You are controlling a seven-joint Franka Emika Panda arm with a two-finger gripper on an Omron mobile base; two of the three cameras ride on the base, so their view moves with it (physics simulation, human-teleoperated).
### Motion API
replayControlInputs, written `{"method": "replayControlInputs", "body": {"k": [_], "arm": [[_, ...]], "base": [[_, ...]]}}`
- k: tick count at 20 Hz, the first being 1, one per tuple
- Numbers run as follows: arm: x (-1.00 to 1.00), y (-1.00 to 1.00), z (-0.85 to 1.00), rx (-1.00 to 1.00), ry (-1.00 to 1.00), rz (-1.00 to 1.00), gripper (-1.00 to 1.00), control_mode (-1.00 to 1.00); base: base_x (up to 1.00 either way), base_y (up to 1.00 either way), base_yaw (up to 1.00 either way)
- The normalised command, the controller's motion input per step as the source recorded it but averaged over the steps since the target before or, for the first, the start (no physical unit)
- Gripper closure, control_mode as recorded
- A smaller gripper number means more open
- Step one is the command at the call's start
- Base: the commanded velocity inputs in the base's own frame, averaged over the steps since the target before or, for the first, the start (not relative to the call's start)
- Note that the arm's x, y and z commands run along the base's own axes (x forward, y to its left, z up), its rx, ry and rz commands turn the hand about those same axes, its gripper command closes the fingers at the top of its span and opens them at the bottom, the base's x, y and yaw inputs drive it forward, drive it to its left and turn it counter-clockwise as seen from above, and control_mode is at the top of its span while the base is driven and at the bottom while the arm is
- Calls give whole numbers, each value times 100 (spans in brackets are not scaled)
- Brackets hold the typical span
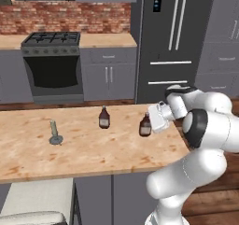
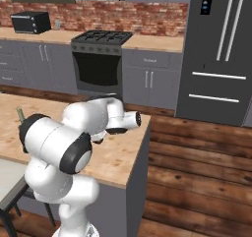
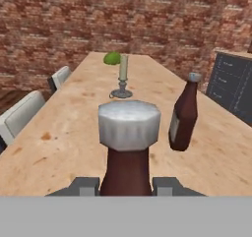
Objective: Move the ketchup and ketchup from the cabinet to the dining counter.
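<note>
My gripper is shut on a dark red-brown ketchup bottle at the right end of the dining counter. In the hand view its pale cap rises between the fingertips, and the bottle stands upright. Whether its base touches the top I cannot tell. The other ketchup stands free and upright on the counter, a little to the left and farther back, seen again at the right as ketchup. The cabinet is in view.
A slim grey-green stemmed item on a round base stands left of the bottles. A green round thing lies at the counter's far end. Pale stools line one side. Stove and fridge stand behind.
</note>
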Motion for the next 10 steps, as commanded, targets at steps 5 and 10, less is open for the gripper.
{"method": "replayControlInputs", "body": {"k": [5,10], "arm": [[16,0,-52,0,0,0,100,-100],[18,0,-50,0,0,0,100,-100]], "base": [[0,0,0],[0,0,0]]}}
